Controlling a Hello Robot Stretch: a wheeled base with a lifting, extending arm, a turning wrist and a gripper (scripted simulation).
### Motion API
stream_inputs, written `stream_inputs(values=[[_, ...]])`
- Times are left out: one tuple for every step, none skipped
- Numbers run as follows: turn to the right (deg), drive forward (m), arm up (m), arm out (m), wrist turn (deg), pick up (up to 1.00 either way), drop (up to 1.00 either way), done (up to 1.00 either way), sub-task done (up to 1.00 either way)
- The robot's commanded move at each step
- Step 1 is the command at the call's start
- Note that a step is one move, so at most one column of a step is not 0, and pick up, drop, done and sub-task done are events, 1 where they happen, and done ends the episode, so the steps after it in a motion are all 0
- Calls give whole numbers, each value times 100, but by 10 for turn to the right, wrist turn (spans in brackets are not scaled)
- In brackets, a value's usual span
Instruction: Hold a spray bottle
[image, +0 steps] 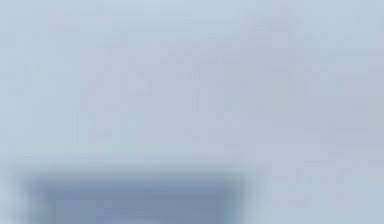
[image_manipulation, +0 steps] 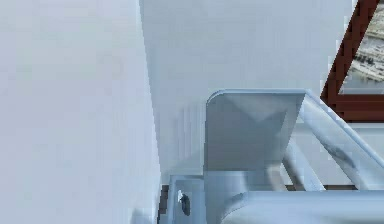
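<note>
A plain pale wall (image: 190, 80) stands close in the forward view, with a darker grey-blue band (image: 130, 198) low at its left. In the arm side view, a pale grey-blue upright panel (image_manipulation: 250, 130) rises at the lower middle, right in front of a white wall (image_manipulation: 240, 50).
Two white walls meet at a corner (image_manipulation: 146, 100) in the arm side view. Pale rounded bars (image_manipulation: 340, 150) run beside the panel at the lower right. A red-brown frame (image_manipulation: 350, 50) slants at the upper right. Space here is tight.
</note>
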Motion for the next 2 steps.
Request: stream_inputs(values=[[0, 0, 42, 0, 0, 0, 0, 0, 0], [0, 0, 0, 44, 0, 0, 0, 0, 0]])
